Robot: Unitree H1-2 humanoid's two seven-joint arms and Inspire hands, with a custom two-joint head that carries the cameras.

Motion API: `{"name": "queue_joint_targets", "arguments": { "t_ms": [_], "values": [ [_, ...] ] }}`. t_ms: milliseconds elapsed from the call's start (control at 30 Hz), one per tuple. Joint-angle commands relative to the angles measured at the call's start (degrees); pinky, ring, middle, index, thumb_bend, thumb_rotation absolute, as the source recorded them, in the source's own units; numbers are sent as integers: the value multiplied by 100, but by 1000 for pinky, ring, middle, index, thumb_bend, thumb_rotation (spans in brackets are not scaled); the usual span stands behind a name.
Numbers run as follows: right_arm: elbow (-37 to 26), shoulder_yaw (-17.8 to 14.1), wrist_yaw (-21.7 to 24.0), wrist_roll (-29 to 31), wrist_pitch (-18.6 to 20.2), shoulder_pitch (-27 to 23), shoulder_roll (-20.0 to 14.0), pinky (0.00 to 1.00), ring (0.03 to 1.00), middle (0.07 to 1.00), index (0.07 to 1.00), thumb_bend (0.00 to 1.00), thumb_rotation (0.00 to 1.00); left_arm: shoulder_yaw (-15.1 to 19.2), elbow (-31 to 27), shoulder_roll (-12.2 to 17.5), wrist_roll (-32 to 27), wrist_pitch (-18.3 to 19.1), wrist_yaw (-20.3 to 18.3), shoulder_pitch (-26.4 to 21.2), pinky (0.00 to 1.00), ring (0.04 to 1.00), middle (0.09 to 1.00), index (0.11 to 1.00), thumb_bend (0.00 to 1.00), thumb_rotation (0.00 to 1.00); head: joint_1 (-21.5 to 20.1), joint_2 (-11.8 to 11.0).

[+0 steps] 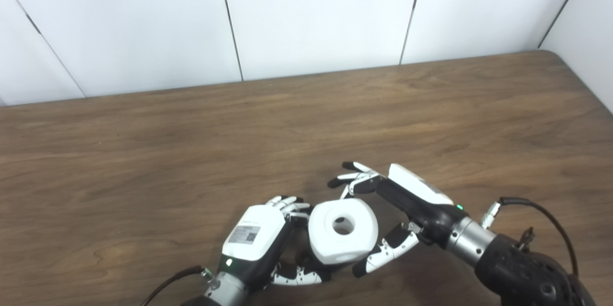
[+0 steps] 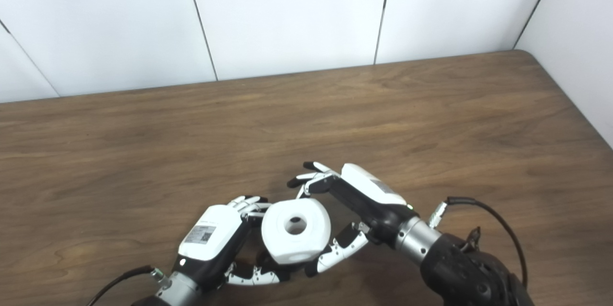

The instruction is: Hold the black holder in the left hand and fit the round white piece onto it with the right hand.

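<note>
Near the front edge of the wooden table [image 1: 306, 119], the round white piece [image 1: 342, 230] sits between both hands. Left hand [image 1: 258, 241] curls around its left side and underneath; the black holder is hidden. Right hand [image 1: 407, 205] stands spread wide, its thumb [image 1: 383, 253] touching the piece's lower right.

The white piece [image 1: 343, 230] is a thick, rounded disc with a round hole through its middle, its holed face turned up toward the cameras. It sits low over the near edge of the table. The black holder cannot be made out; only dark bits show beneath the piece.
</note>
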Motion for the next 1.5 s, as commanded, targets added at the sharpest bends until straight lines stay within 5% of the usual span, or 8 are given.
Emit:
{"name": "queue_joint_targets", "arguments": {
  "t_ms": [0, 1467],
  "values": [
    [-97, 12, -146, -16, -277, -79, 4, 900, 978, 840, 483, 523, 143, -121, 181, 3, 90, 116, -320, 80, 903, 880, 809, 485, 524, 56, 0, 9],
    [497, 198, -479, -178, -809, 244, 53, 892, 979, 845, 483, 523, 141, -120, 108, -37, 148, 136, -368, 94, 900, 876, 806, 485, 524, 56, -33, 72]
  ]
}}
